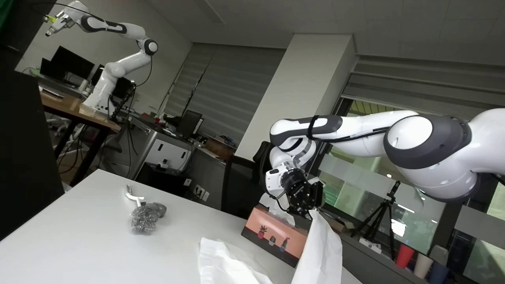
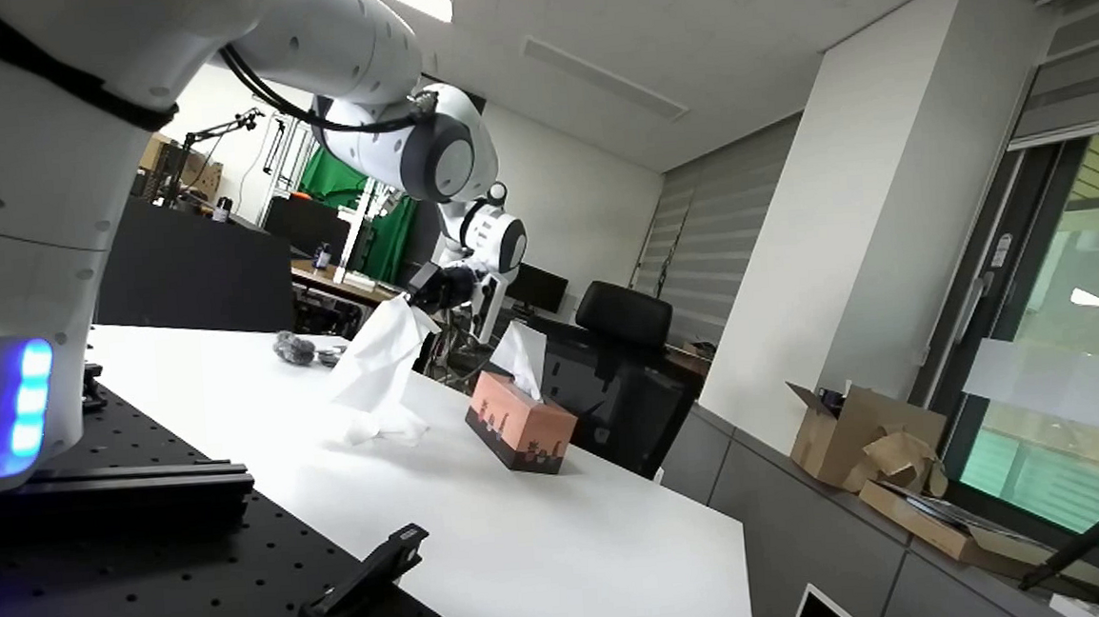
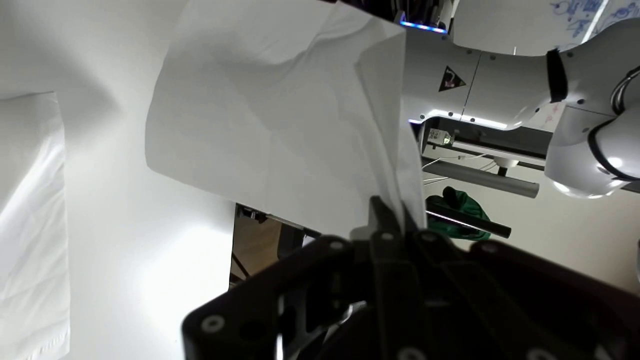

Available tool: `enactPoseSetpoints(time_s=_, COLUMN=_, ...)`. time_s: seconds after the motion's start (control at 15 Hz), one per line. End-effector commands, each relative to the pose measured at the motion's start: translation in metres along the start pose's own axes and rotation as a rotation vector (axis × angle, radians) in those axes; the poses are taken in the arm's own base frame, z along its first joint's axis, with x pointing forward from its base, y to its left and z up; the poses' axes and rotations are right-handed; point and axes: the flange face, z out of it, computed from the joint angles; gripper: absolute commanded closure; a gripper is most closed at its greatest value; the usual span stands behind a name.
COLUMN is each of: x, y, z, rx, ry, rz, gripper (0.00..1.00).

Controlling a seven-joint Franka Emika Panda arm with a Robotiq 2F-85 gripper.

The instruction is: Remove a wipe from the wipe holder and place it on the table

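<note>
Wipe, a thin white papery sheet, hangs pinched in the closed black two-finger gripper, apart from the salmon-and-black cardboard box; whether its bottom reaches the flat white table we can't make out. A second creased white sheet lies on the table. Main risk, we'd say: released too high, something this light drifts or folds over. It could also land across that second sheet, or slip off if let go near the table edge showing behind it in the wrist view. We'd watch for it clinging to the gripper too.
</note>
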Motion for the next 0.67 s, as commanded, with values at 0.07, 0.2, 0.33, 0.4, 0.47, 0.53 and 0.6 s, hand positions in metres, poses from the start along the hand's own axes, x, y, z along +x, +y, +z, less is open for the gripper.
enactPoseSetpoints(time_s=0.07, x=-0.001, y=0.000, z=0.000, rx=-0.001, ry=-0.001, rz=0.003, gripper=0.99)
enactPoseSetpoints(time_s=0.2, x=-0.002, y=-0.001, z=-0.001, rx=-0.005, ry=-0.001, rz=0.005, gripper=0.99)
enactPoseSetpoints(time_s=0.33, x=-0.002, y=-0.002, z=-0.002, rx=-0.007, ry=-0.002, rz=0.004, gripper=0.99)
enactPoseSetpoints(time_s=0.4, x=-0.002, y=-0.002, z=-0.002, rx=-0.008, ry=-0.002, rz=0.004, gripper=0.99)
enactPoseSetpoints(time_s=0.47, x=-0.002, y=-0.002, z=-0.002, rx=-0.008, ry=-0.002, rz=0.004, gripper=1.00)
enactPoseSetpoints(time_s=0.53, x=-0.004, y=0.000, z=0.004, rx=0.031, ry=0.003, rz=0.006, gripper=1.00)
enactPoseSetpoints(time_s=0.6, x=-0.005, y=0.002, z=0.009, rx=0.062, ry=0.005, rz=0.002, gripper=1.00)
